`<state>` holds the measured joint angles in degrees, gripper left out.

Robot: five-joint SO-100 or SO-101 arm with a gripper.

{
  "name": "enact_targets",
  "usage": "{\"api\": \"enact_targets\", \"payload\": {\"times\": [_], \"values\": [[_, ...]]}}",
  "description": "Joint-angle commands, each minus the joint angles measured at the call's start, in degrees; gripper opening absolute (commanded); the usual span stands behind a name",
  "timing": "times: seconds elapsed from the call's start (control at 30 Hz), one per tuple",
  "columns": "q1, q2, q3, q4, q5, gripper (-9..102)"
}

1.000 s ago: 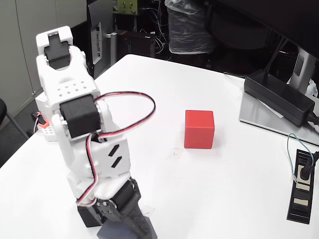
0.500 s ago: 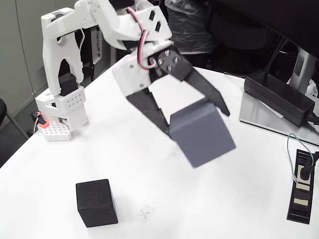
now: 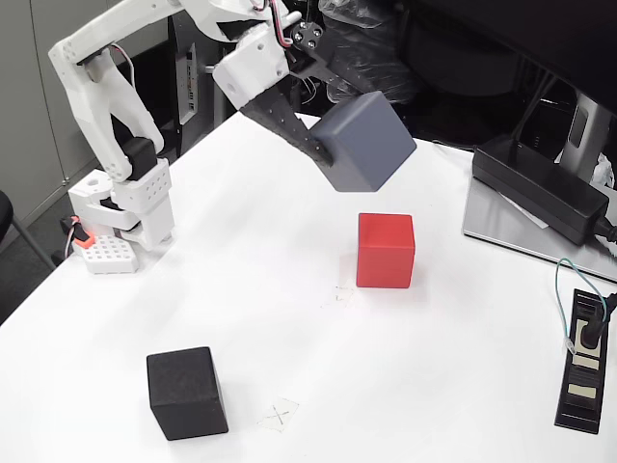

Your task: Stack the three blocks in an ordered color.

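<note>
— Fixed view, left to right?
— Black block (image 3: 186, 393) sits on the white desk (image 3: 453, 367) near the front. The end effector (image 3: 339, 123) grips the slate grey block (image 3: 365, 142), tilted in the air above the matte red block (image 3: 386, 250) resting mid-desk.

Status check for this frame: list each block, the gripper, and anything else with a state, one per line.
grey block: held in the air, tilted, above the table.
red block: upright on the table, nothing on top.
black block: upright on the table, apart from the others.
gripper: shut on the grey block, raised.
power brick: lying flat at the table's right side.
plug: inserted in the black power strip.
</note>
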<state>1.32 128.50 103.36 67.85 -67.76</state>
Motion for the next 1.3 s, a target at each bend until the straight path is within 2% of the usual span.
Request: {"api": "enact_targets", "payload": {"times": [0.0,0.47,0.67,0.8,1.0,1.27], "values": [[-0.8,6.5,7.2,-8.1,-3.5,4],[-1.1,27.5,48.5,-43.9,-19.5,4],[-1.3,29.3,60.3,-61.5,-23.1,4],[-4.9,28.7,64.9,-71.5,-24.5,4],[-11.3,28.6,70.0,-80.0,-24.8,4],[-12.3,27.2,72.2,-82.0,-24.9,4]]}}
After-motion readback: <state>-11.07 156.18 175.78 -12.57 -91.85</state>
